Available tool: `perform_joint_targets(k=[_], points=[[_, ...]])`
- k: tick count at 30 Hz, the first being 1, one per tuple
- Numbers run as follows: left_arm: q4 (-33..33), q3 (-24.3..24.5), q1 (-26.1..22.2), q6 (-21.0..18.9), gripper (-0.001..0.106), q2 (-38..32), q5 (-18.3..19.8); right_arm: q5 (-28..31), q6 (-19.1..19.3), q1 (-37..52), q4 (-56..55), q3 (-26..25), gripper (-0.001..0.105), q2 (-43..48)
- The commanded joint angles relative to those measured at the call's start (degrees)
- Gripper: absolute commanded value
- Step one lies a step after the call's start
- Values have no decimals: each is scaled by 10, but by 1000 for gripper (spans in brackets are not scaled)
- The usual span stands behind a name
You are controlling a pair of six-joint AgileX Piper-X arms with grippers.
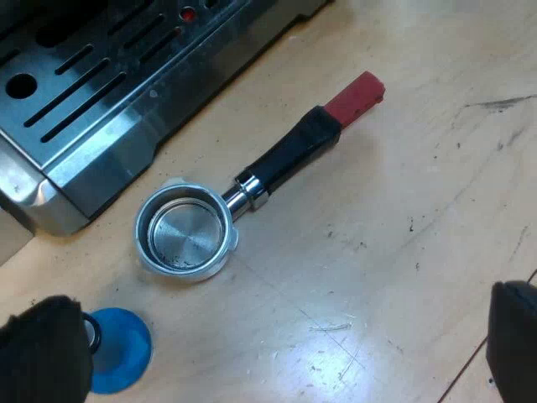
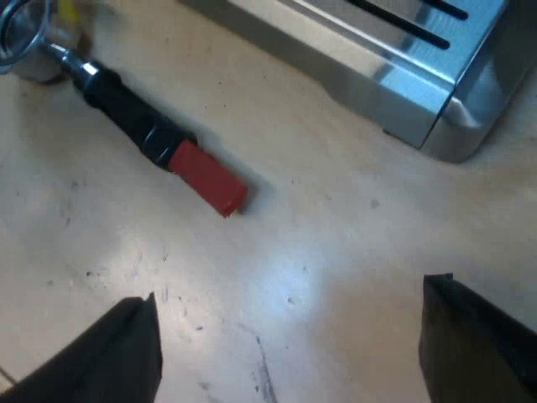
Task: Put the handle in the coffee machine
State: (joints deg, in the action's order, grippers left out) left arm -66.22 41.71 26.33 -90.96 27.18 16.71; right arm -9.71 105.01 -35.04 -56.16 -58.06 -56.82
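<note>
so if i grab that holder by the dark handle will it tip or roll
Probably head-heavy: the holder has a thick metal basket at one end, so held by the dark handle it may droop that way. It looks rigid. With the basket open side up on the table, a push would likely pivot it, not roll it.

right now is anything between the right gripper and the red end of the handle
Nothing visible does: only tabletop lies between the open right gripper and the red end of the handle; the machine stands apart from both.
</note>
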Motion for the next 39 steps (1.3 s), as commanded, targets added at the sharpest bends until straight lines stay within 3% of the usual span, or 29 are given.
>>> perform_joint_targets(k=[1, 6, 12, 17, 21, 39], points=[[5, 6, 2, 0, 98, 0, 1, -6, 2, -2, 7, -18, 55, -32], [5, 6, 2, 0, 98, 0, 3, 11, -10, -38, 15, -30, 31, -73], [5, 6, 2, 0, 98, 0, 7, 77, -43, -107, 37, -30, 0, -114], [5, 6, 2, 0, 98, 0, 7, 137, -65, -150, 100, -24, 0, -145], [5, 6, 2, 0, 98, 0, 7, 138, -84, -159, 137, -24, 0, -171], [5, -27, 2, 0, 98, 0, 7, 150, -103, -185, 221, -24, 0, -303]])
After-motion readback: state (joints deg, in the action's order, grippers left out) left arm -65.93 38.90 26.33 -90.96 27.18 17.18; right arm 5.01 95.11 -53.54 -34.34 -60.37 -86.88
